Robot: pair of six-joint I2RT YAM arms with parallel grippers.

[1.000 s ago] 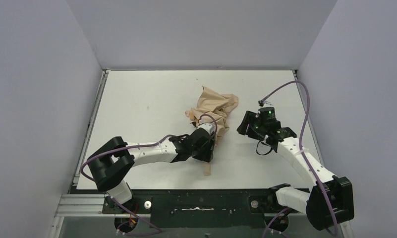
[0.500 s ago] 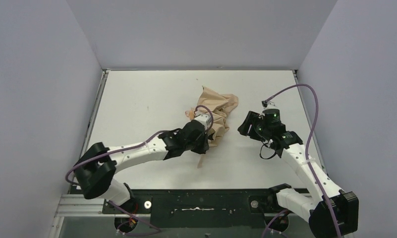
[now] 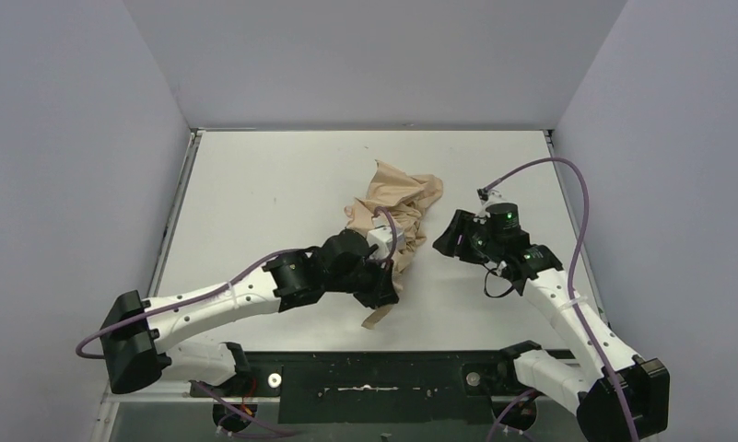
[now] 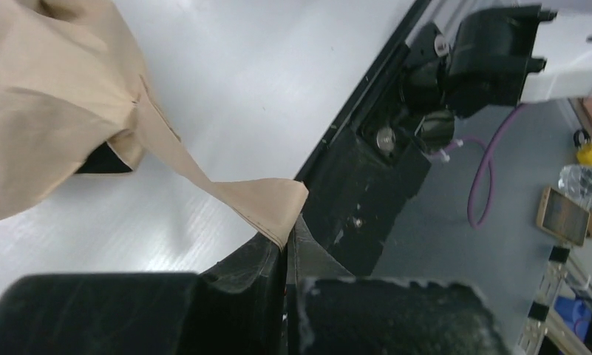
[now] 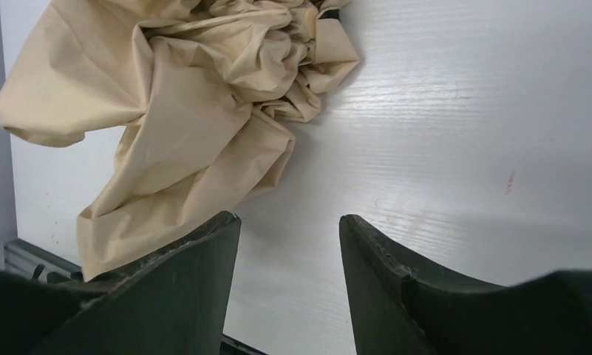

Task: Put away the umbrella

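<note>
The left claw [image 4: 285, 248] has its black fingers [image 4: 248, 270] pressed together, pinching the end of the tan strap [image 4: 226, 194]. The strap runs up and left to the umbrella [image 4: 49, 111], whose bunched beige fabric lies on the white tabletop [image 4: 278, 74]. Beyond the tabletop's edge sit a black base plate [image 4: 366, 200], a black-and-white arm joint [image 4: 499, 52] and a purple cable [image 4: 485, 177].

- No text, label, brand, number or sign can be read in any view.
- The tan packet [image 4: 564, 216] on the floor, far right, is too blurred to read.
</note>
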